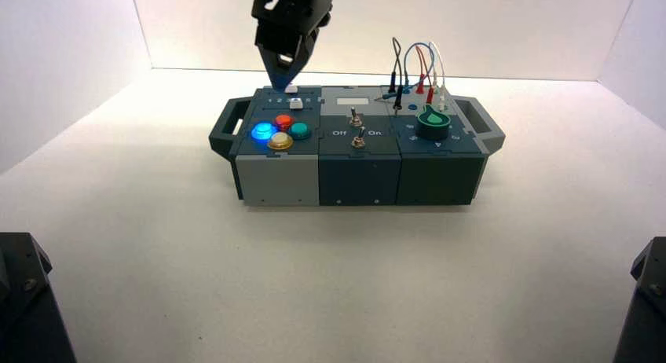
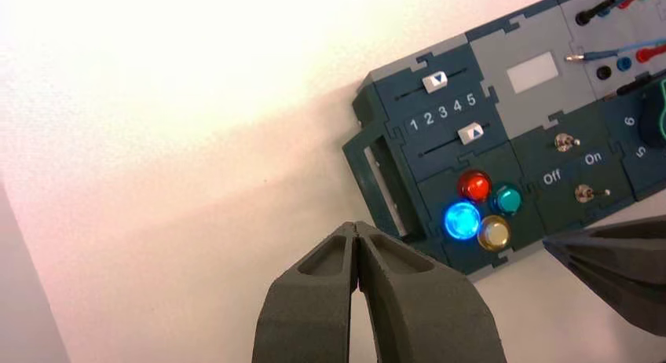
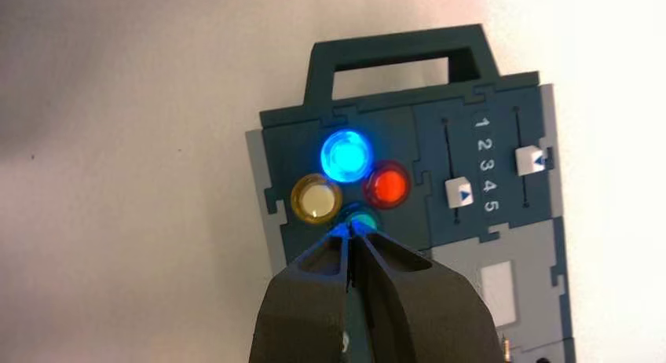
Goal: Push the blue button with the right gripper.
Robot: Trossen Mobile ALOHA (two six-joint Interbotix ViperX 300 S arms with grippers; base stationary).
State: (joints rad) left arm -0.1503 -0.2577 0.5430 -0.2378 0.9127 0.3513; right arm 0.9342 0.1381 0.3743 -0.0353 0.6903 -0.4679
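Note:
The blue button (image 1: pixel 262 131) glows brightly at the left of a diamond of four dome buttons on the box's left block. It also shows in the left wrist view (image 2: pixel 462 219) and the right wrist view (image 3: pixel 345 155). My right gripper (image 1: pixel 283 80) is shut and empty, hanging above the box's left block. In its own view its tips (image 3: pixel 349 231) lie over the teal-green button (image 3: pixel 362 220), about a button's width from the blue one, and catch blue light. My left gripper (image 2: pixel 357 228) is shut and empty, off the box's left front.
Red (image 1: pixel 284 121), teal-green (image 1: pixel 300 130) and yellow (image 1: pixel 279 141) buttons complete the cluster. Two white sliders (image 3: pixel 461 192) sit beside the numbers 1 to 5. Toggle switches (image 1: pixel 357 140) marked Off and On, a green knob (image 1: pixel 433 121) and wires (image 1: pixel 416 64) lie further right.

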